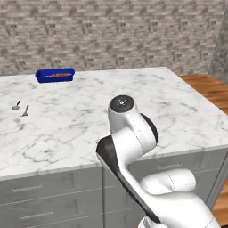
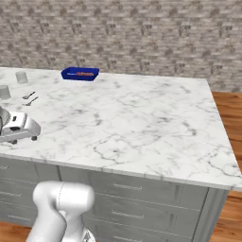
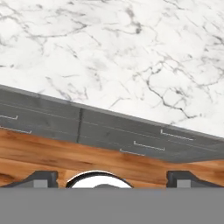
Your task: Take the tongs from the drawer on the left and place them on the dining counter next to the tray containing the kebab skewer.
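The shallow bright blue rectangular tray [image 1: 54, 75] with raised edges sits at the left part of the large white marble dining counter [image 1: 111, 111] with grey veining, close to the back edge below the brick wall [image 1: 111, 31]; in the right base view the same tray [image 2: 80, 73] lies left of the middle of the slab [image 2: 142, 118]. Inside it a reddish-brown kebab skewer [image 1: 57, 75] lies along the tray's length, its detail too small to make out. Two small silver spoons [image 1: 20, 108] lie on the marble nearer the front and left of the tray, well apart from it, and in the right base view two pale grey cups [image 2: 21, 76] stand at the left edge of the counter near those spoons [image 2: 29, 98]. The long silver-grey tongs cannot be made out anywhere on the counter. Below the slab runs a row of grey cabinet drawers [image 1: 49, 196] with slim silver bar handles, all closed as far as can be seen. In the hand view the two-finger gripper [image 3: 111, 178] hangs over the wooden floor [image 3: 52, 153] in front of those drawer fronts [image 3: 131, 135], its dark fingertips [image 3: 41, 178] spread wide with nothing between them.
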